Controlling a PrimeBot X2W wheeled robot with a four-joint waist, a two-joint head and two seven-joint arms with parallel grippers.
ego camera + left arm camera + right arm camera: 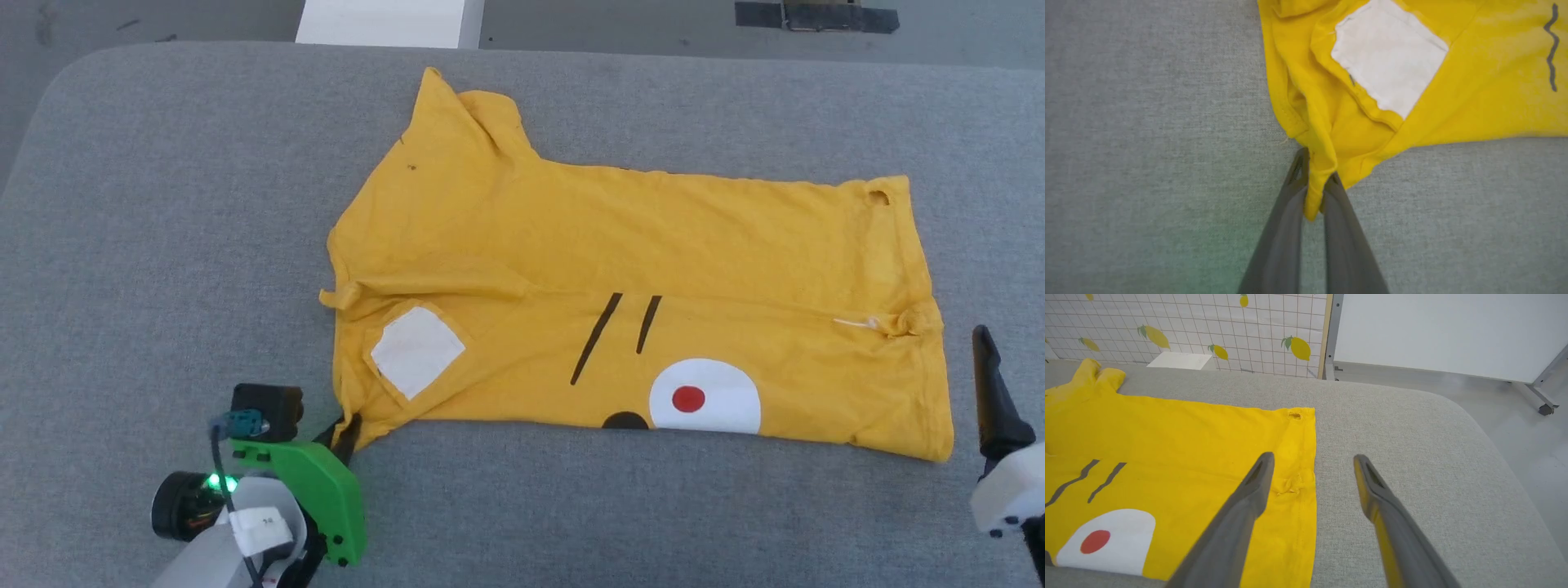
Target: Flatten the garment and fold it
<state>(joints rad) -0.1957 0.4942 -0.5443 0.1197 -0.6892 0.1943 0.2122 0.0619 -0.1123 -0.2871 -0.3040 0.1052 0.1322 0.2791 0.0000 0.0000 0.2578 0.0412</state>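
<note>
Currently the left hand (1316, 165) is clamping a corner of the mustard T-shirt (637, 269), which is lying mid-tabletop (163, 204), at seven o'clock. This looks like flattening. The right hand (1312, 461) is hovering with its fingers apart over the three o'clock hem; it probably needs to grip there and pull the cloth taut.

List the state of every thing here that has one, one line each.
T-shirt, spread on the grey table, creased across the middle, one corner pinched.
Left gripper, jaws shut on the T-shirt's corner.
Right gripper, jaws open, empty, by the T-shirt's hem.
</note>
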